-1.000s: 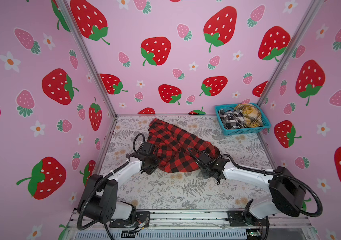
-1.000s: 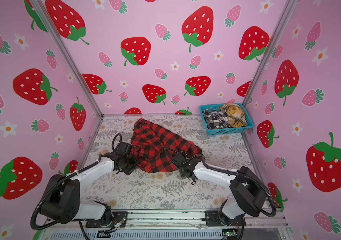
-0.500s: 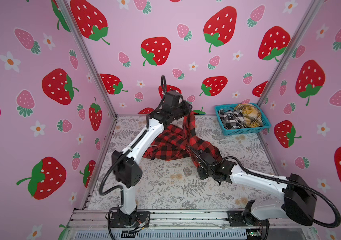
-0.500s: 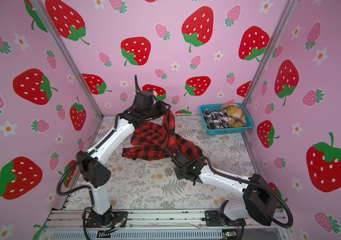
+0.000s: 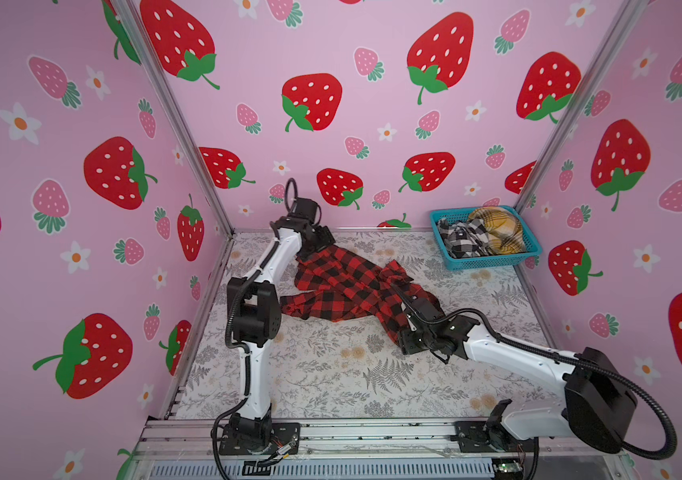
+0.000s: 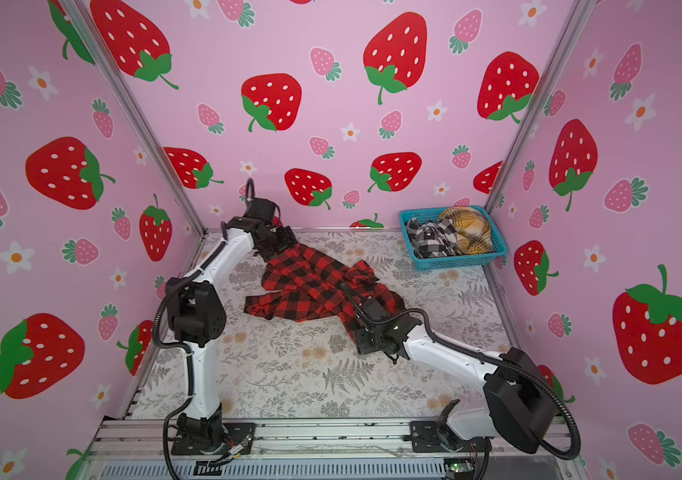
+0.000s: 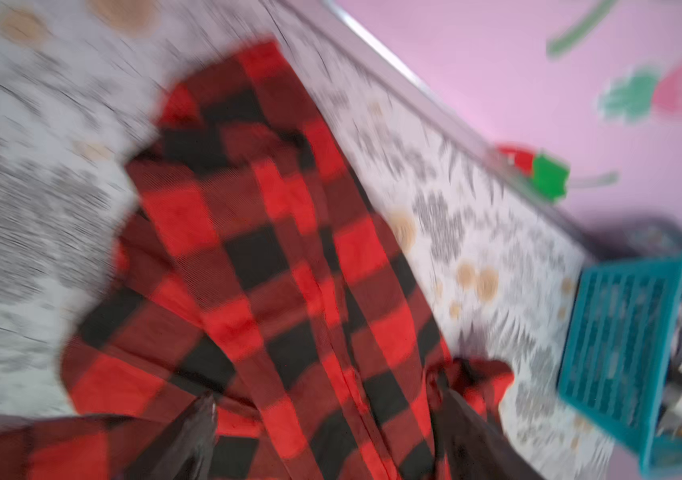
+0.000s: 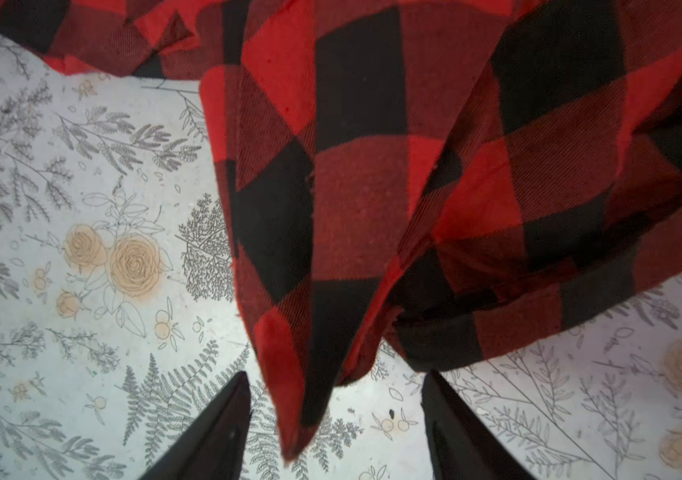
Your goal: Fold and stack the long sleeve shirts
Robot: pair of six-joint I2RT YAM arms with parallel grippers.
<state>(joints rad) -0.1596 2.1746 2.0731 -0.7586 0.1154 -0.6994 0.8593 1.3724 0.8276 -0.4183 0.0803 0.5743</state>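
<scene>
- Found the left hand wide open above one end of the red shirt, gripping nothing.
- Found the right hand open too, a shirt corner lying loose inside it, unpinched.
- Saw the red shirt stretched, rumpled, along the counter between both hands, likely laid out for flattening before a fold.
- Noted a black-and-white shirt and a yellow shirt bundled in the basket, well beyond the right hand.

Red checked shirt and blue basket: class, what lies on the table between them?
Nothing lies there: only a bare strip of flowered table separates the red checked shirt from the basket. Both top views show this gap.
</scene>
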